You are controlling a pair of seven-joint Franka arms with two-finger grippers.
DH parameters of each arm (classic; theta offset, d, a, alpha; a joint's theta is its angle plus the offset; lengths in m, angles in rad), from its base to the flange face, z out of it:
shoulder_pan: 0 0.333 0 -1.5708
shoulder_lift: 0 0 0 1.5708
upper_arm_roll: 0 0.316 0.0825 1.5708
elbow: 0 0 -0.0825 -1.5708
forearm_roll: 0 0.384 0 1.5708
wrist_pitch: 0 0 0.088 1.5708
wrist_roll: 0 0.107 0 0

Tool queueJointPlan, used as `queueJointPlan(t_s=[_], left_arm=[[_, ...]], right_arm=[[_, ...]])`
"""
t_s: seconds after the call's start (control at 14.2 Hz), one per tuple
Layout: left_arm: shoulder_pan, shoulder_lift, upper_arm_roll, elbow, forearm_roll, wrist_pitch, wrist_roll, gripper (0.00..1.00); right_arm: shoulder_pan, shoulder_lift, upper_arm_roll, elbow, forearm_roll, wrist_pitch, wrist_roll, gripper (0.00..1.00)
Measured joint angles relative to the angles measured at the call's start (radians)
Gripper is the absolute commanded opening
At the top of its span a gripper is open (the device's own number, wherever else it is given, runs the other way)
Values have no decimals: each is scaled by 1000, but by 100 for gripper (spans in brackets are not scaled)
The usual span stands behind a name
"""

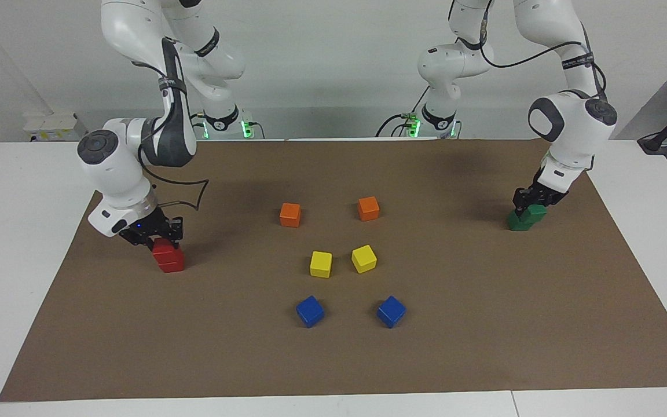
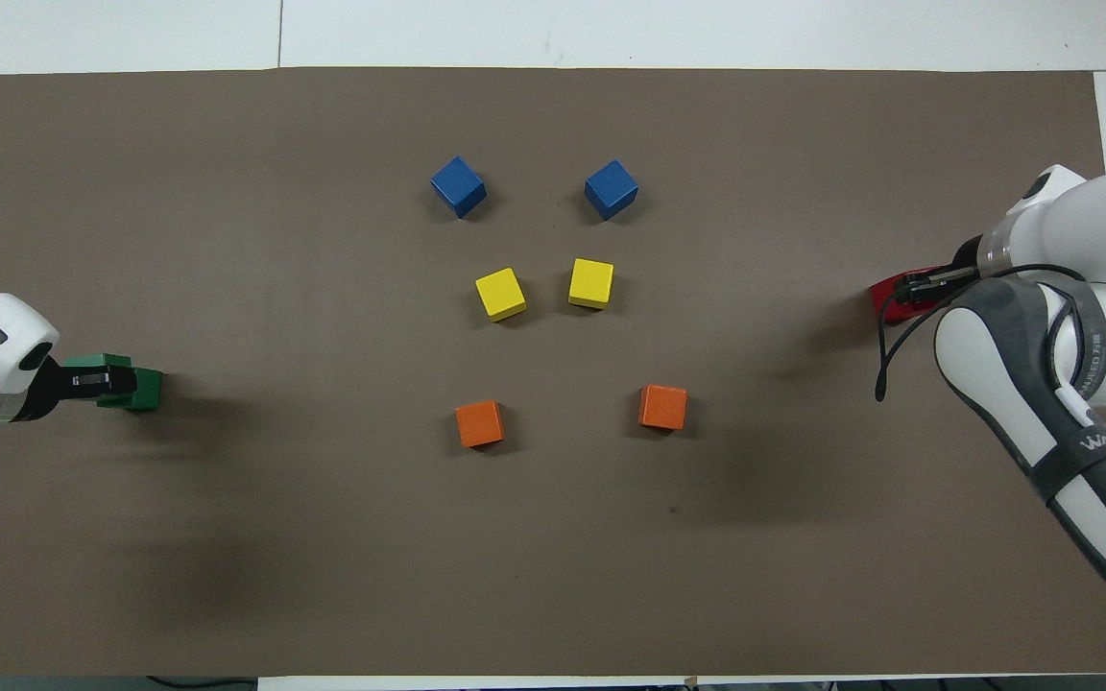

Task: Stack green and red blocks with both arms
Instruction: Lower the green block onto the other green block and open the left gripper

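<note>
Two red blocks stand stacked at the right arm's end of the mat; in the overhead view only a sliver of red shows. My right gripper is just over the top red block, fingers closed on its upper part; it also shows from above. Two green blocks stand stacked, the top one skewed, at the left arm's end, and they show in the overhead view. My left gripper sits closed on the top green block, seen from above too.
Mid-mat lie two orange cubes, two yellow cubes and two blue cubes. The brown mat covers most of the white table.
</note>
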Motion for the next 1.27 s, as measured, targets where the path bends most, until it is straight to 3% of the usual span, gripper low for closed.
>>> queueJointPlan(t_s=[0.07, 0.28, 0.49, 0.64, 0.71, 0.78, 0.85, 0.92, 0.99, 1.27], left_arm=[[0, 0, 0, -2, 0, 1, 0, 0], [0, 0, 0, -5, 0, 1, 0, 0], [0, 0, 0, -10, 0, 2, 0, 0], [0, 0, 0, -15, 0, 6, 0, 0], [0, 0, -1, -15, 0, 7, 1, 0], [0, 0, -1, -15, 0, 8, 7, 0], [0, 0, -1, -15, 0, 9, 16, 13], [0, 0, -1, -15, 0, 10, 31, 63], [0, 0, -1, -16, 0, 10, 44, 100], [0, 0, -1, -16, 0, 12, 76, 100]], right_arm=[[0, 0, 0, 0, 0, 0, 0, 1], [0, 0, 0, 0, 0, 0, 0, 36], [0, 0, 0, 0, 0, 0, 0, 50], [0, 0, 0, 0, 0, 2, 0, 51], [0, 0, 0, 0, 0, 3, 0, 56], [0, 0, 0, 0, 0, 3, 0, 69], [0, 1, -1, 0, 0, 3, 0, 89], [-1, 1, -1, 0, 0, 4, 0, 100], [-1, 1, -1, 0, 0, 5, 0, 100], [-1, 1, -1, 0, 0, 6, 0, 100]])
